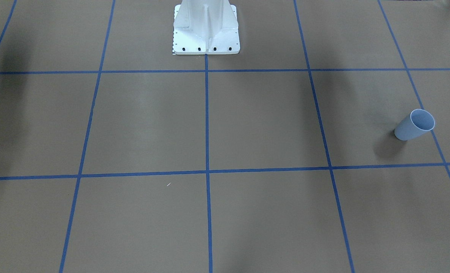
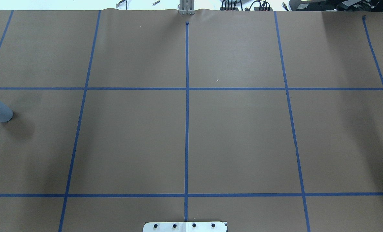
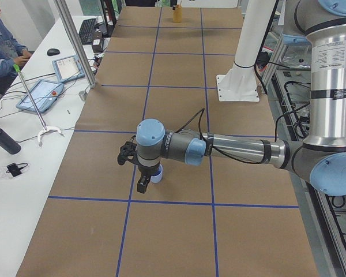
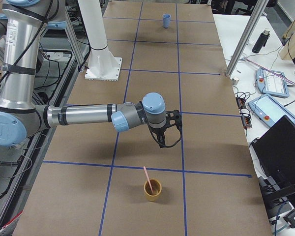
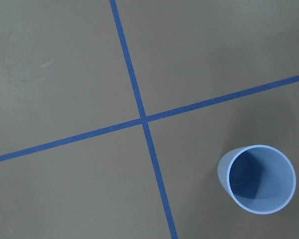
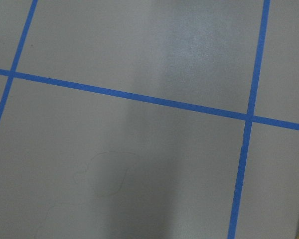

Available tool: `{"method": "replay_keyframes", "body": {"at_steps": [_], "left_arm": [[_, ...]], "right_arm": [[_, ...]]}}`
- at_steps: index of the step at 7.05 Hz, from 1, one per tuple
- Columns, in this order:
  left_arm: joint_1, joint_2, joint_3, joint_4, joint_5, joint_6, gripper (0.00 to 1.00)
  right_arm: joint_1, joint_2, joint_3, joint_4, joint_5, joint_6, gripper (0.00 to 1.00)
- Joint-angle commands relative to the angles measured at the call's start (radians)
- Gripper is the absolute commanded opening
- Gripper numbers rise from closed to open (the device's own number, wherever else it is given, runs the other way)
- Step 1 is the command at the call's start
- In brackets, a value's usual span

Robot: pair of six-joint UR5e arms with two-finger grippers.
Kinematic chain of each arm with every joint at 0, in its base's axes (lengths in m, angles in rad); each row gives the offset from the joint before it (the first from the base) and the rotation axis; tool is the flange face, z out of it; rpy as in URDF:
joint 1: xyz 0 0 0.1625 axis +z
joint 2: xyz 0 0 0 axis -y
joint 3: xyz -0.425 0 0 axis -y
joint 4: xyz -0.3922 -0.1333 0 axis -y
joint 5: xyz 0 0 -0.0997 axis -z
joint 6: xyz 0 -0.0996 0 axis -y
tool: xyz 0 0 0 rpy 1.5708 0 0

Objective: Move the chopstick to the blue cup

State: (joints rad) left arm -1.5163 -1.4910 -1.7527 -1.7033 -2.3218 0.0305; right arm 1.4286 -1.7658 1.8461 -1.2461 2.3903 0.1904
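- Right, start with the chopstick [image 4: 146, 176]: it is a thin, straight, pale pink stick. It stands in a tan cup [image 4: 153, 191], and its free end leans toward 11 o'clock in the right side view.
- That tan cup sits on the brown table [image 4: 211, 196] at the end on the robot's right, just past a blue tape line [image 4: 206, 172].
- Your blue cup [image 1: 414, 126] is a small pale blue tumbler with no handle, narrowing toward its base. It stands upright at the opposite end, well apart from the chopstick.
- From the left wrist camera you see down into its darker blue inside, and it lies at about 4 o'clock from a tape crossing [image 5: 144, 119].
- The left gripper [image 3: 142, 188] points down with the blue cup just beside it at 3 o'clock, partly hidden behind it. You cannot tell whether they touch.
- The right gripper [image 4: 162, 143] hangs over the table, and the tan cup lies at its 6 o'clock, clear of it.
- Only the side cameras catch either claw, so you cannot tell how wide the fingers stand, but both hold nothing.
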Motion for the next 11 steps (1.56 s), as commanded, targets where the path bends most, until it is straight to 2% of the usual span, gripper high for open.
{"method": "replay_keyframes", "body": {"at_steps": [1,2,4,6,11], "left_arm": [[0.086,0.000,0.016,-0.057,0.009,-0.125,0.98],[0.126,-0.009,0.062,-0.114,0.010,-0.162,0.98],[0.162,-0.083,0.143,-0.140,0.001,-0.213,0.98],[0.195,-0.078,0.147,-0.150,0.001,-0.317,0.98],[0.271,-0.061,0.171,-0.194,0.007,-0.373,0.98]], "right_arm": [[-0.013,-0.009,-0.013,0.072,0.003,0.006,1.00],[-0.016,-0.007,-0.022,0.074,0.004,0.011,1.00],[-0.019,-0.006,-0.022,0.074,0.006,0.014,1.00],[-0.022,-0.006,-0.022,0.074,0.006,0.017,1.00],[-0.028,-0.004,-0.022,0.074,0.006,0.030,1.00]]}}
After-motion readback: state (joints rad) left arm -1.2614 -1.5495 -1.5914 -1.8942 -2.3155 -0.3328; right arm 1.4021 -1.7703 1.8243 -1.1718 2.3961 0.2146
